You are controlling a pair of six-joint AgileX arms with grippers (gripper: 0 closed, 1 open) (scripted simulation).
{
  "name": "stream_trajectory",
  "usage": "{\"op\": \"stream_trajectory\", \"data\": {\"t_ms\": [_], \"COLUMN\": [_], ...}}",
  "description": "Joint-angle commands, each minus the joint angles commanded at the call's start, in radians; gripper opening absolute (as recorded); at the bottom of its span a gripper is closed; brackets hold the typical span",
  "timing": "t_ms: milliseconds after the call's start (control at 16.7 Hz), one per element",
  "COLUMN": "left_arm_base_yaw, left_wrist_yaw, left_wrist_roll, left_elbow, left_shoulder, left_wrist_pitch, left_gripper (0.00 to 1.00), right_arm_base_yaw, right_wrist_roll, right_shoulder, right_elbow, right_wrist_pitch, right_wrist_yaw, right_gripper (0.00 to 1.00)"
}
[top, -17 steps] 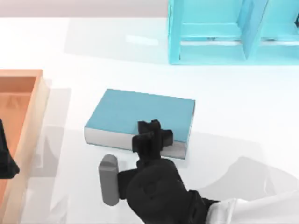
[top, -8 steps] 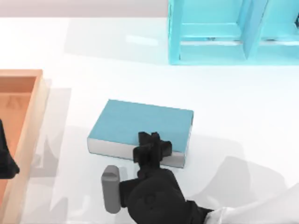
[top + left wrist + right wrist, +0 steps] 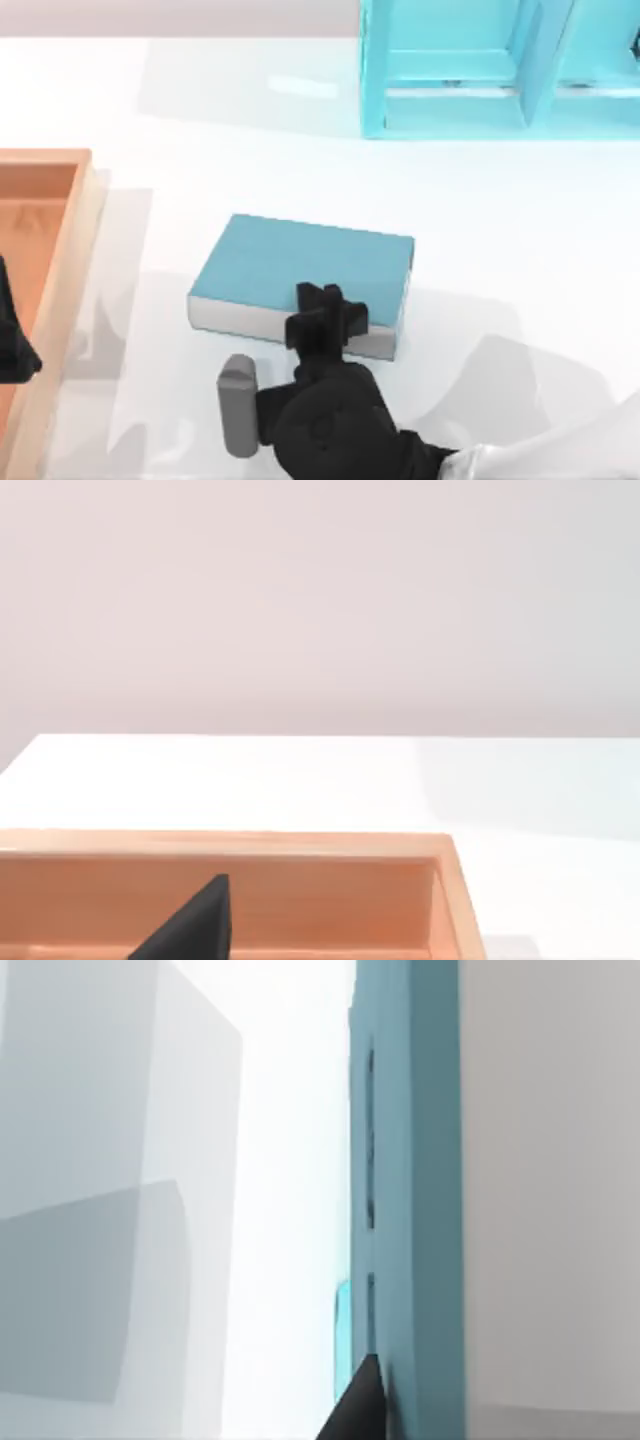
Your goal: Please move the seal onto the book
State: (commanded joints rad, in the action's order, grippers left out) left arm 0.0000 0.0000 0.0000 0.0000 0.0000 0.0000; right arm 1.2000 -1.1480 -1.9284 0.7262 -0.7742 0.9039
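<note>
the right gripper (image 3: 325, 318) is placed over the near edge of the book (image 3: 300, 265), which it holds above the table's (image 3: 520, 240) middle. the seal cannot be made out. the left arm is parked by the wooden tray (image 3: 45, 250) at the left.

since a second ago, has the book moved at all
Yes. The book moved toward the top view's lower edge, away from the cyan shelf unit; its far edge now sits lower, with the right gripper at its near edge.
</note>
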Motion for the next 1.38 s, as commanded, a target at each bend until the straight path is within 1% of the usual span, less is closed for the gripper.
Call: {"op": "stream_trajectory", "data": {"t_ms": [480, 540, 1080, 1200, 1380], "left_arm_base_yaw": [0.000, 0.000, 0.000, 0.000, 0.000], "left_wrist_yaw": [0.000, 0.000, 0.000, 0.000, 0.000], "left_wrist_roll": [0.000, 0.000, 0.000, 0.000, 0.000], "left_elbow": [0.000, 0.000, 0.000, 0.000, 0.000], "left_shoulder": [0.000, 0.000, 0.000, 0.000, 0.000], "left_wrist_pitch": [0.000, 0.000, 0.000, 0.000, 0.000], "left_gripper": [1.00, 1.00, 1.00, 1.00, 1.00], "right_arm_base_yaw": [0.000, 0.000, 0.003, 0.033, 0.128], "right_wrist_roll": [0.000, 0.000, 0.003, 0.037, 0.154], "right_shoulder": [0.000, 0.000, -0.001, 0.003, 0.017], "right_elbow": [0.000, 0.000, -0.001, 0.001, 0.006], "right_wrist_pitch": [0.000, 0.000, 0.003, 0.037, 0.164], "right_wrist_yaw": [0.000, 0.000, 0.001, 0.022, 0.075], "right_gripper": [0.98, 1.00, 1.00, 1.00, 1.00]}}
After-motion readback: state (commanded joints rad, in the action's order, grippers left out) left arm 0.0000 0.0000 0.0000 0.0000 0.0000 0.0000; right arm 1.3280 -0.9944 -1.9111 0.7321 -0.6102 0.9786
